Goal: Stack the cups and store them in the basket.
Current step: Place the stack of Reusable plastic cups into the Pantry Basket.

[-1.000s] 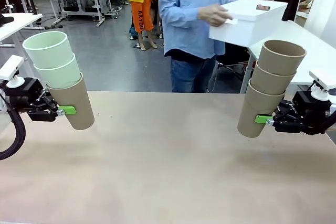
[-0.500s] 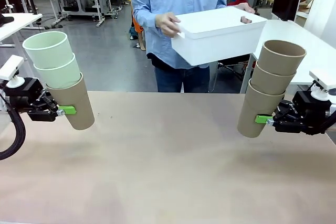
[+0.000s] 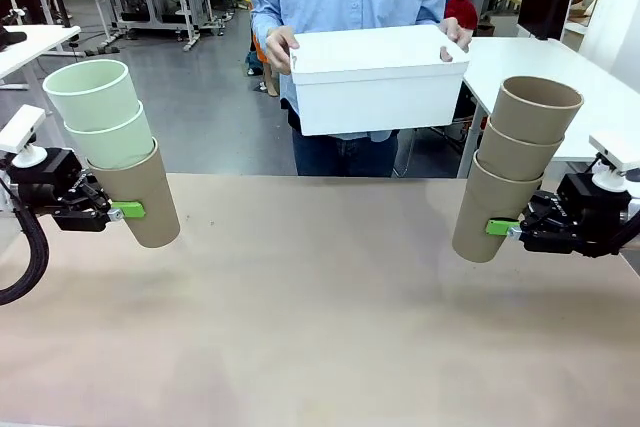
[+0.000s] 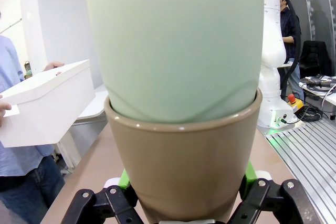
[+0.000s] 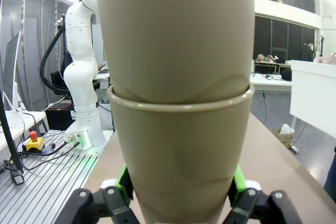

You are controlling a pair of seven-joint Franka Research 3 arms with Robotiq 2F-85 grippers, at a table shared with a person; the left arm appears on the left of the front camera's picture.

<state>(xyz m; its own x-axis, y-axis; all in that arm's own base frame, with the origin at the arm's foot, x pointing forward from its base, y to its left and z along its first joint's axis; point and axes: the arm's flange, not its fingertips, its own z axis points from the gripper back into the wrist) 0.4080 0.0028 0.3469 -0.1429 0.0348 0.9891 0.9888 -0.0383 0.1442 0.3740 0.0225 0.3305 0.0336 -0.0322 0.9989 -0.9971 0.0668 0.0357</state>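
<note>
My left gripper [image 3: 122, 211] is shut on a tan-brown cup [image 3: 142, 197] that carries two nested mint green cups [image 3: 100, 112], the stack tilted and held above the table at the left. In the left wrist view the tan cup [image 4: 184, 166] sits between the green pads with a mint cup [image 4: 178, 40] inside it. My right gripper [image 3: 500, 228] is shut on a stack of three tan-brown cups [image 3: 510, 167] at the right, seen close up as tan cups [image 5: 178, 145]. A person at the far side holds the white basket [image 3: 378, 77] in both hands above the table's far edge.
The tan table [image 3: 320, 317] lies bare between the two stacks. A white table [image 3: 590, 87] stands behind the right arm. The basket [image 4: 44, 108] also shows in the left wrist view, with a white robot base [image 4: 275, 77] beyond.
The person has carried the basket from the right side to the middle, now holding it level with both hands. Both arms and their cup stacks have stayed still.
</note>
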